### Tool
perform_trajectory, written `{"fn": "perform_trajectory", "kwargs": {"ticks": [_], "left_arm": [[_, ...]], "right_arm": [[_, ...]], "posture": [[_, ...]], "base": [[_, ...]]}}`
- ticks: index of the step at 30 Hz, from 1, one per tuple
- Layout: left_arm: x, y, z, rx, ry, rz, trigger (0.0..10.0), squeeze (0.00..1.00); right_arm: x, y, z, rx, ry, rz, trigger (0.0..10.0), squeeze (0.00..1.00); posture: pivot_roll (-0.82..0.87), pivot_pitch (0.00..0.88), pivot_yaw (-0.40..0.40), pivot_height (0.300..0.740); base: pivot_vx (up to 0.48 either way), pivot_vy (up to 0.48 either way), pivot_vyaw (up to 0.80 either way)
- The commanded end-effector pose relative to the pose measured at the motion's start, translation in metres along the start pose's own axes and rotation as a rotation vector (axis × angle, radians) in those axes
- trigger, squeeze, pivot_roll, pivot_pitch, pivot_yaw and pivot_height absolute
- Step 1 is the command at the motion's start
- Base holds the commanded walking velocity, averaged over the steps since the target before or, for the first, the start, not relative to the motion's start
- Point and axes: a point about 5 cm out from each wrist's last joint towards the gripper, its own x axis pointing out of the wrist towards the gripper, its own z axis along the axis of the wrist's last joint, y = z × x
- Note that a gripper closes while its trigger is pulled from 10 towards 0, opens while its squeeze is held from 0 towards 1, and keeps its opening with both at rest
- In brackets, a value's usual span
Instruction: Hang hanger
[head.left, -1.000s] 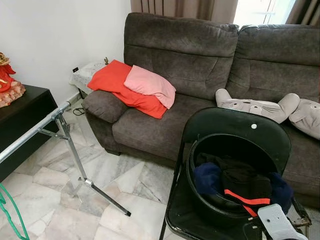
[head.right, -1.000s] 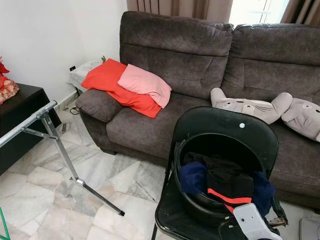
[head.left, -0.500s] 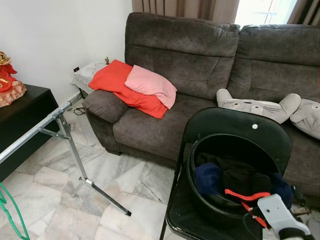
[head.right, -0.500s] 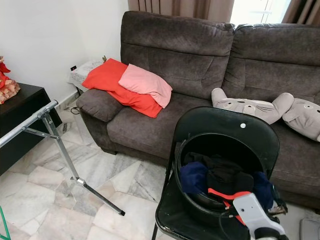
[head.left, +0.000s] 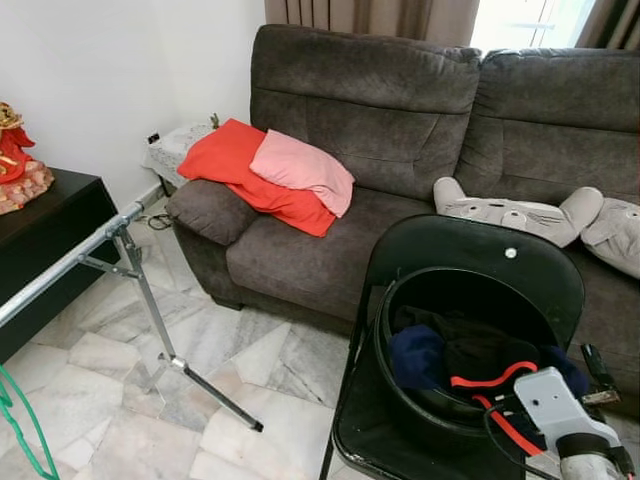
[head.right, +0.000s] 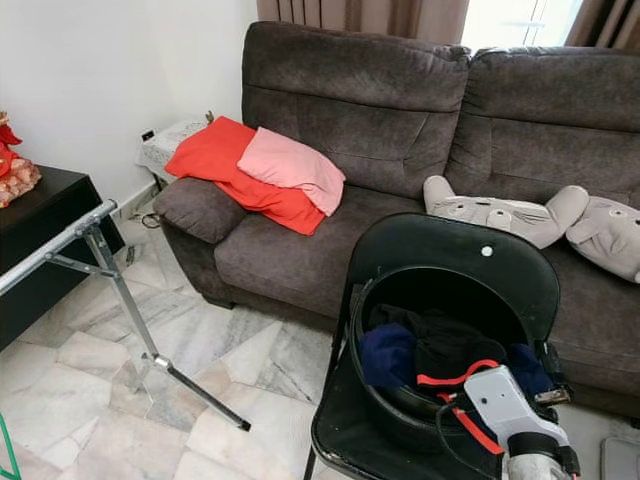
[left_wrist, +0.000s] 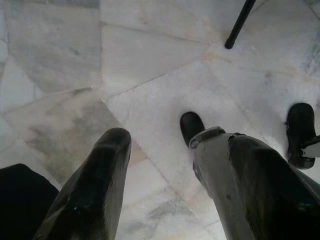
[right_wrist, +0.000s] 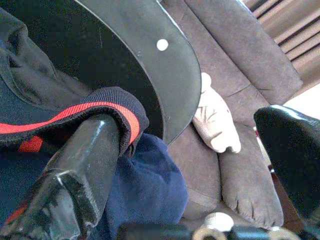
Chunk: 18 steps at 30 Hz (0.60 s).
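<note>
From where I sat nothing was hung yet: the metal rail (head.left: 70, 262) on the left stood bare, the green hanger (head.left: 25, 425) sat at the lower left corner, well apart from the bucket (head.left: 430, 410) of clothes on the black chair (head.left: 480, 250). My left gripper (left_wrist: 172, 185) hung idle over the marble floor (left_wrist: 150, 75), fingers spread and holding nothing. My right gripper (right_wrist: 190, 165) reached into the bucket, jaws apart, one finger under the red-striped hem of a dark garment (right_wrist: 75, 112).
</note>
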Motion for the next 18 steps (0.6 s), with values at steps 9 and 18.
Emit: {"fn": "perform_trajectory", "kwargs": {"ticks": [9,18], "left_arm": [[-0.001,-0.001,-0.007,0.016,0.026,-0.001,10.0,0.00],[-0.002,0.002,-0.009,0.041,0.028,-0.005,10.0,0.00]], "right_arm": [[0.006,0.014,-0.002,0.139,0.054,0.033,10.0,0.00],[0.013,0.027,-0.007,0.220,0.134,0.065,10.0,0.00]], "posture": [[-0.10,0.024,0.030,0.740],[-0.09,0.023,0.035,0.740]], "base": [[0.000,0.000,0.00],[0.000,0.000,0.00]]}}
